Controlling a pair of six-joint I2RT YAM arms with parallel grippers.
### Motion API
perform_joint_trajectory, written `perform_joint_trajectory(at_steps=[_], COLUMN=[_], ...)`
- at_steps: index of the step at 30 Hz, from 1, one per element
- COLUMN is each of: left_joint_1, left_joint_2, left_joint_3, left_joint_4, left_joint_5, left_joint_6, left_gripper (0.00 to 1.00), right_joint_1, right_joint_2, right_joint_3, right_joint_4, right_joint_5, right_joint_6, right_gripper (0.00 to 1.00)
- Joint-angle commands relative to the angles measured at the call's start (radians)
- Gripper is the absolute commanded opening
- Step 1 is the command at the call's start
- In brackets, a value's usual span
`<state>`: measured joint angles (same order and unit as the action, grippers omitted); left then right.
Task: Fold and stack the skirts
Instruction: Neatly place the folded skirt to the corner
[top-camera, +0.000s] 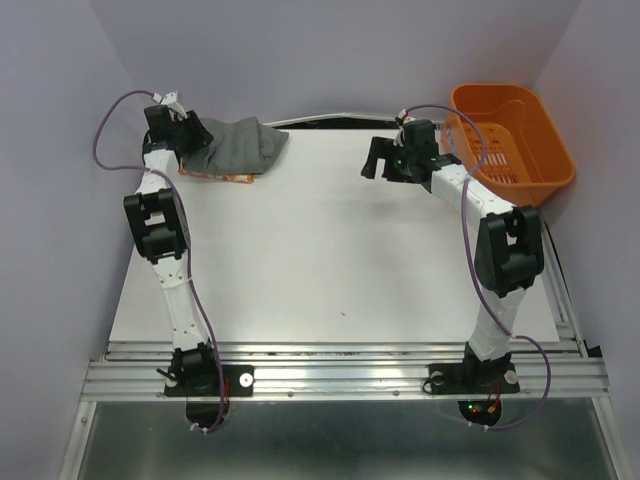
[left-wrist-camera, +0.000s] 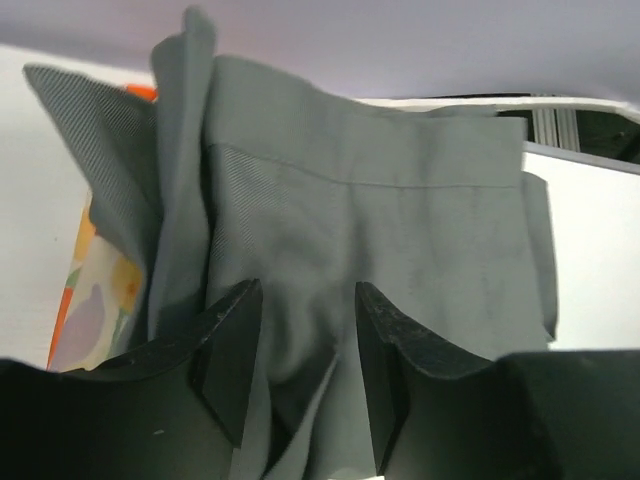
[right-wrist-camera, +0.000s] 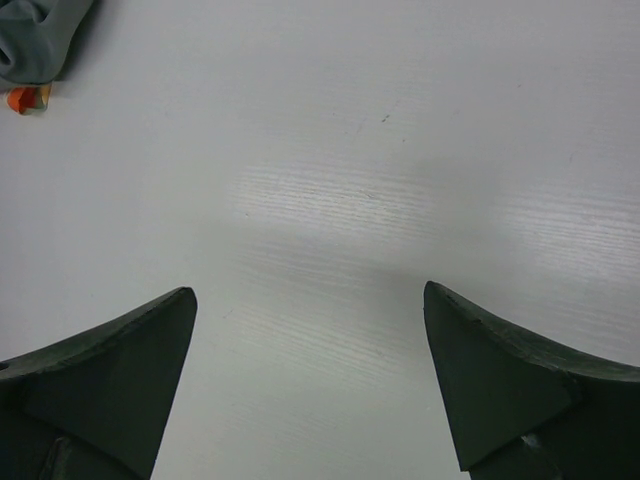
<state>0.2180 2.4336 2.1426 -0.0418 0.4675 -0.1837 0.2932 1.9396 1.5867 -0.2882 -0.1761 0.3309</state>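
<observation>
A grey skirt (left-wrist-camera: 400, 230) fold is straddled by the left gripper (left-wrist-camera: 305, 300); a pinch cannot be told. The right gripper (right-wrist-camera: 308, 292) is spread.

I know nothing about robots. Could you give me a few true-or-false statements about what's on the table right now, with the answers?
1. The grey skirt lies on top of the printed skirt. True.
2. The orange basket holds a skirt. False: no cloth shows in it.
3. The right arm's jaws are shut. False: they stand wide open over bare table.
4. Grey cloth sits between the left arm's jaws. True.
5. The skirts lie mid-table. False: they are at its far left corner.
</observation>
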Motion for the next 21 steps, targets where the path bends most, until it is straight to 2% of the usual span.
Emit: perform_joint_trajectory(at_steps=[1,8,9,15,17,18,21], left_joint_1=[0.018,0.029,0.030,0.035,0.035,0.035,0.032], left_joint_2=[-0.021,0.028,0.027,-0.044,-0.098,-0.123,-0.264], left_joint_3=[0.080,0.076,0.073,0.000,-0.006,-0.024,-0.093], left_joint_4=[0.079,0.094,0.098,0.166,0.148,0.135,0.109], left_joint_5=[-0.166,-0.315,-0.328,-0.293,-0.305,-0.305,-0.299], left_joint_6=[-0.046,-0.065,-0.074,-0.053,-0.022,0.008,0.108], left_gripper=[0.51,0.52,0.55,0.61,0.68,0.79,0.99], right_joint_1=[-0.005,-0.005,-0.005,-0.005,-0.005,-0.005,-0.005], right_joint_2=[0.018,0.032,0.032,0.010,-0.016,-0.042,-0.105], right_joint_3=[0.018,0.029,0.032,0.032,0.027,0.024,0.012], right_joint_4=[0.004,-0.011,-0.019,-0.029,-0.032,-0.035,-0.054], right_joint_5=[-0.003,0.006,0.006,0.024,0.041,0.056,0.078], right_joint_6=[-0.012,-0.026,-0.026,-0.049,-0.069,-0.099,-0.154], right_gripper=[1.00,1.00,1.00,1.00,1.00,1.00,1.00])
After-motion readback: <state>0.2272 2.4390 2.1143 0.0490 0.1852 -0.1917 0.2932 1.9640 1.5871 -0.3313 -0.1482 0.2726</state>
